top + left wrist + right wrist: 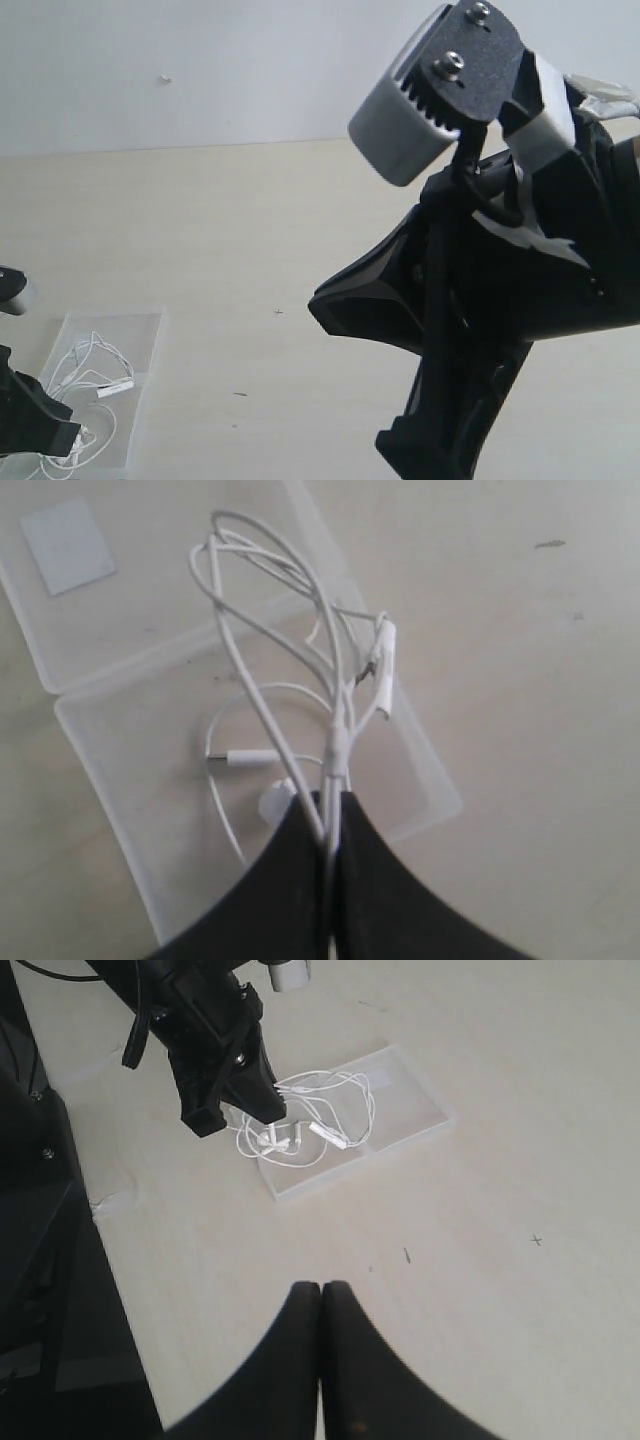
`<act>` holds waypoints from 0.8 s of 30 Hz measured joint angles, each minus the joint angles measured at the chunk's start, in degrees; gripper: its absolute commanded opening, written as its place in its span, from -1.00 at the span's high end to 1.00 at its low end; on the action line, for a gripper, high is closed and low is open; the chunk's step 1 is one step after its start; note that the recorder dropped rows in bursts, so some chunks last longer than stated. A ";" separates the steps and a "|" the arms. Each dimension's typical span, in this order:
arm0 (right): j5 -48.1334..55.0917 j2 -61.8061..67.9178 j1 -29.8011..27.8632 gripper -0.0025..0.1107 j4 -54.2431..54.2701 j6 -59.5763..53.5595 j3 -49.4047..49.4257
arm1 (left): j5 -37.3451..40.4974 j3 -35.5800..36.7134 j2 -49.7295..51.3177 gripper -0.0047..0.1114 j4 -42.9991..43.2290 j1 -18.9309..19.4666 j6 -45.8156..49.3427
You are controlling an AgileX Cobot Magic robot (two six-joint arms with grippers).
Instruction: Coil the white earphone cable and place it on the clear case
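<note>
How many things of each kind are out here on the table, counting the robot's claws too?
white earphone cable: 1
clear case: 1
grippers: 2, the left gripper pinching the cable and the right gripper shut on nothing
Total: 4

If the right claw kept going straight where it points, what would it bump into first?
Most likely the bare table, just ahead of the shut right gripper and short of the clear case; depth is hard to judge.
</note>
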 measured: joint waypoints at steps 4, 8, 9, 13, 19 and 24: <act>0.00 0.00 0.00 0.96 0.00 0.00 0.00 | 1.19 0.00 0.00 0.92 0.44 0.00 -0.12; 0.00 0.00 0.00 0.96 0.00 0.00 0.00 | 2.41 0.00 0.00 0.92 0.44 0.00 -0.35; 0.00 0.00 0.00 0.96 0.00 0.00 0.00 | 2.42 0.00 0.00 0.92 0.44 0.00 -0.50; 0.00 0.00 0.00 0.96 0.00 0.00 0.00 | 2.51 0.00 0.00 0.92 0.44 0.00 -1.40; 0.00 0.00 0.00 0.96 0.00 0.00 0.00 | 2.39 0.00 0.00 0.88 0.44 0.00 -2.05; 0.00 0.00 0.00 0.96 0.09 0.00 0.00 | 2.01 0.00 0.00 0.52 0.44 0.00 -2.18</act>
